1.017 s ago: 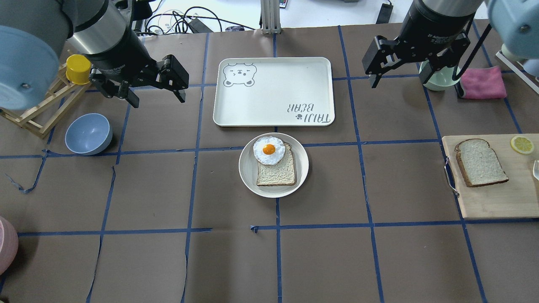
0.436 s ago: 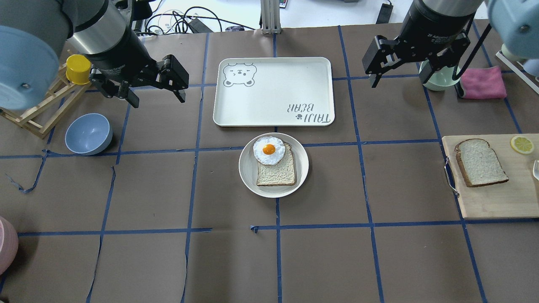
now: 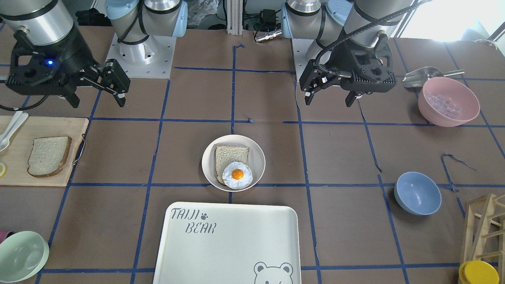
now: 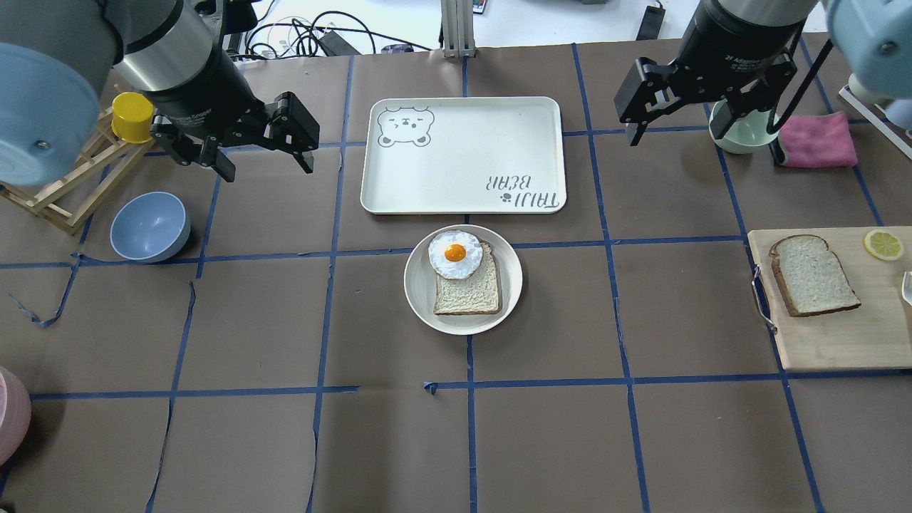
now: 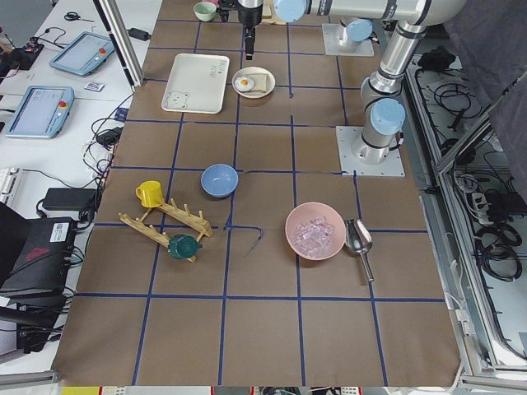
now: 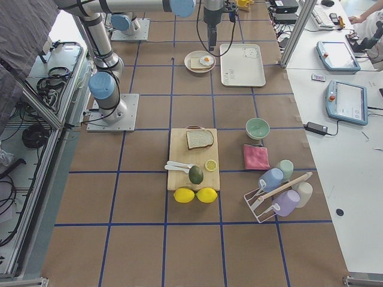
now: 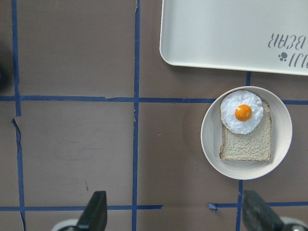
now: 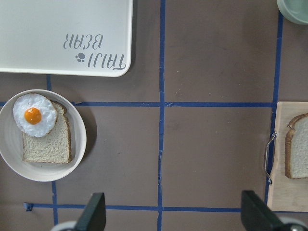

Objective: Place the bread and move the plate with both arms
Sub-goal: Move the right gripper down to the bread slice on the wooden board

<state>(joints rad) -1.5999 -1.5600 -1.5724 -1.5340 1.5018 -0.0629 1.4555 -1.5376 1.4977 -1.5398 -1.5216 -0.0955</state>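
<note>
The task looked barely begun; the left gripper (image 4: 267, 168) and right gripper (image 4: 702, 146) hung empty, jaws spread wide; the bread (image 4: 814, 275) lay flat on the cutting board (image 4: 841, 342), well apart from the plate (image 4: 420, 299), long axis running away from the robot, rounded end farthest; the right gripper needed to reach it next.
</note>
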